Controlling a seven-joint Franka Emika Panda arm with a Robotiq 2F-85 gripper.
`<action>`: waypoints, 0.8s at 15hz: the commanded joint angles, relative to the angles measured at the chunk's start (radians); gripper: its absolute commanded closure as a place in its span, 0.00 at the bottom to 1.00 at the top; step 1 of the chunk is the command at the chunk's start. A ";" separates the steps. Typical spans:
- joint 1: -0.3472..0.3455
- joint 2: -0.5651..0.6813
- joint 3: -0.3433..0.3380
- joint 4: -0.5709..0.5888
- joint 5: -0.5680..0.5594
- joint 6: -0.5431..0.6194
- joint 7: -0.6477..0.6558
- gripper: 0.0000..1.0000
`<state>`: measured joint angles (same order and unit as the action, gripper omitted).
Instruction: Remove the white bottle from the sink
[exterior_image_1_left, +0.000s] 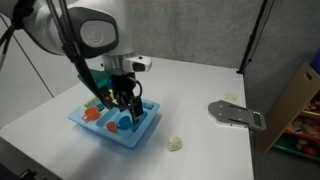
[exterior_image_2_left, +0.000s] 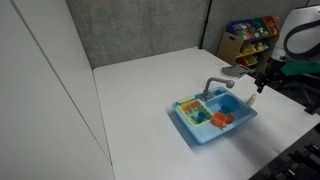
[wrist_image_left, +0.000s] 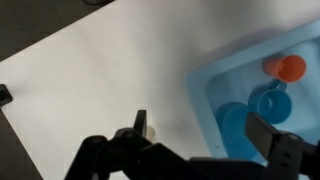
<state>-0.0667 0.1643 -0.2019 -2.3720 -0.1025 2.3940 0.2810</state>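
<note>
The light-blue toy sink (exterior_image_1_left: 142, 128) with a grey faucet (exterior_image_2_left: 215, 85) stands on the white table in both exterior views (exterior_image_2_left: 190, 122). The white bottle (exterior_image_1_left: 174, 144), tiny and cream, lies on the table outside the sink, near its corner. In the wrist view it shows as a pale blob (wrist_image_left: 150, 131) beside one finger, left of the sink's rim (wrist_image_left: 203, 95). My gripper (exterior_image_1_left: 125, 100) hangs above the sink's edge, open and empty (wrist_image_left: 203, 128). It also shows in an exterior view (exterior_image_2_left: 262, 82).
Orange pieces (exterior_image_1_left: 92, 114) and blue pieces (wrist_image_left: 270, 103) lie in the sink; one orange piece shows in the wrist view (wrist_image_left: 291, 67). A flat grey device (exterior_image_1_left: 238, 115) lies on the table beyond the bottle. A toy shelf (exterior_image_2_left: 248, 38) stands past the table's edge.
</note>
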 joint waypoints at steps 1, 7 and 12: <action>-0.001 -0.098 0.042 -0.082 -0.003 -0.006 -0.059 0.00; -0.001 -0.174 0.092 -0.151 0.013 0.023 -0.102 0.00; -0.004 -0.139 0.099 -0.124 0.003 0.012 -0.072 0.00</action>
<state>-0.0640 0.0260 -0.1095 -2.4969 -0.0991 2.4075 0.2091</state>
